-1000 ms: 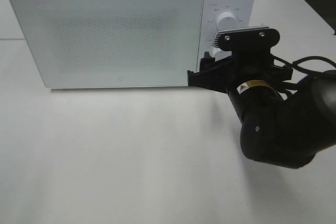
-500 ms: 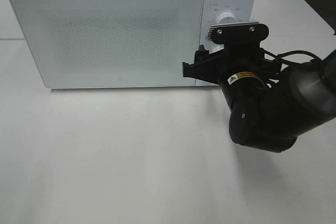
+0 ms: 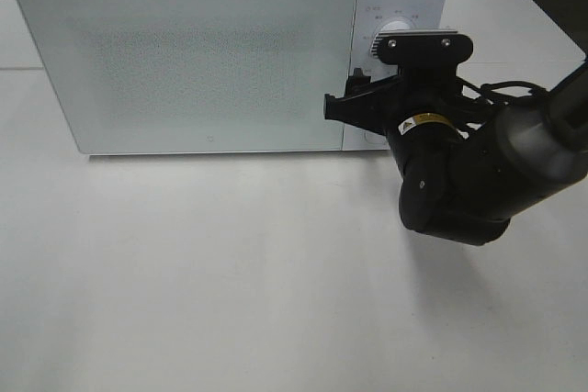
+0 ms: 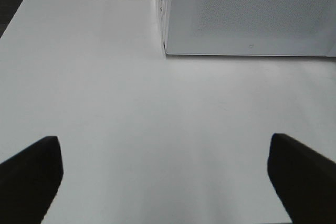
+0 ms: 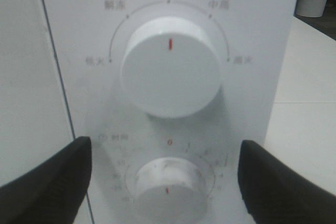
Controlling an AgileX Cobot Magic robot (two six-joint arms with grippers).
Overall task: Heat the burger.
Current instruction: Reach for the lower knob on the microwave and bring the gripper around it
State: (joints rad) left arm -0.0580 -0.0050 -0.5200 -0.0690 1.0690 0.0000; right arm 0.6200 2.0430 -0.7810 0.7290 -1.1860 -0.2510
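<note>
**Desk:** What has changed in the last second?

**Photographer:** The right arm [image 3: 459, 181] has pulled in and up against the white microwave [image 3: 230, 57]. A second ago its black wrist bracket [image 3: 423, 46] sat just below the upper dial; it now sits slightly higher, over the upper dial. The microwave and its door [image 3: 138, 80] have not moved, and the door is shut as before.

**Desk:** The count?

**Photographer:** One microwave on one white table [image 3: 230, 273]. Two dials on the panel, seen from the right wrist: the upper dial [image 5: 170, 72], its red mark pointing straight up, and the lower dial [image 5: 167, 192], its red mark in line with the red zero above it. One arm in the high view.

**Desk:** The grippers?

**Photographer:** The right gripper [image 5: 164, 145] has its jaws spread wide, one finger on each side of the lower dial and clear of it, gripping nothing. The left gripper [image 4: 164, 145] hangs over bare table near the microwave's front corner, fingers as far apart as they go, also with nothing between them.

**Desk:** And the burger?

**Photographer:** No view shows it, and the frosted door gives nothing away. I cannot tell where it lies.
</note>
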